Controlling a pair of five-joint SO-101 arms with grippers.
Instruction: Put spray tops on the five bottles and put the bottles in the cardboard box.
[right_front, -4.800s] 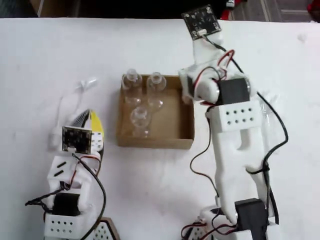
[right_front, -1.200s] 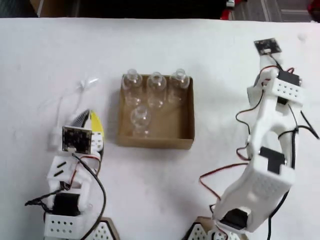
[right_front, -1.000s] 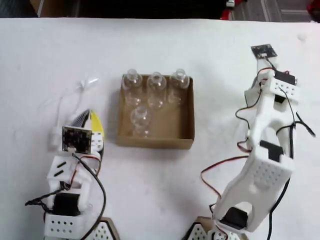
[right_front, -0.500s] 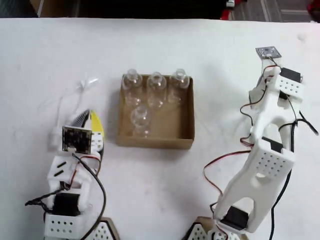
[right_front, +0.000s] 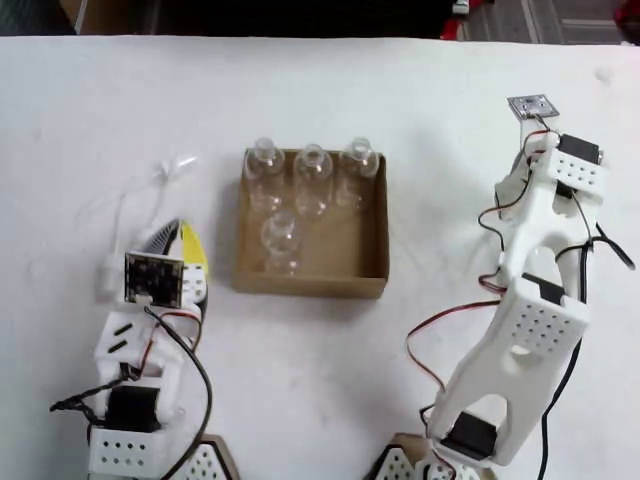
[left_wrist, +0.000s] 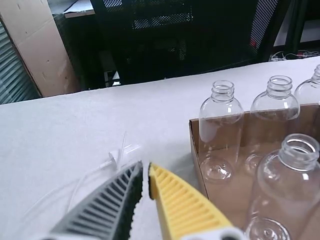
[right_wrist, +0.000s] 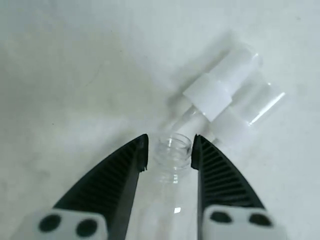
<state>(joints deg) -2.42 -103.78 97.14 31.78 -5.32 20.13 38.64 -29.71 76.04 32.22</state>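
Straddling the fifth bottle (right_wrist: 172, 146) is my right hand (right_wrist: 169, 150), its fingers parted either side of the open neck and, as far as I can judge, not yet clamped. Just beyond lies a spray top (right_wrist: 220, 90) on the white surface (right_front: 400, 90), touching or nearly touching the bottle's mouth. I take the step in hand to be picking up this last bottle; next I'd close on it squarely, lift it upright and get a top onto it. My left hand (left_wrist: 145, 175) rests well apart, fingers drawn together on nothing, with another loose spray top (left_wrist: 120, 156) lying just past its tips. Farther off, the cardboard box (right_front: 310, 283) holds four bottles (right_front: 281, 235), all with bare necks, so the capping looks undone. I can read no label, brand or writing anywhere.
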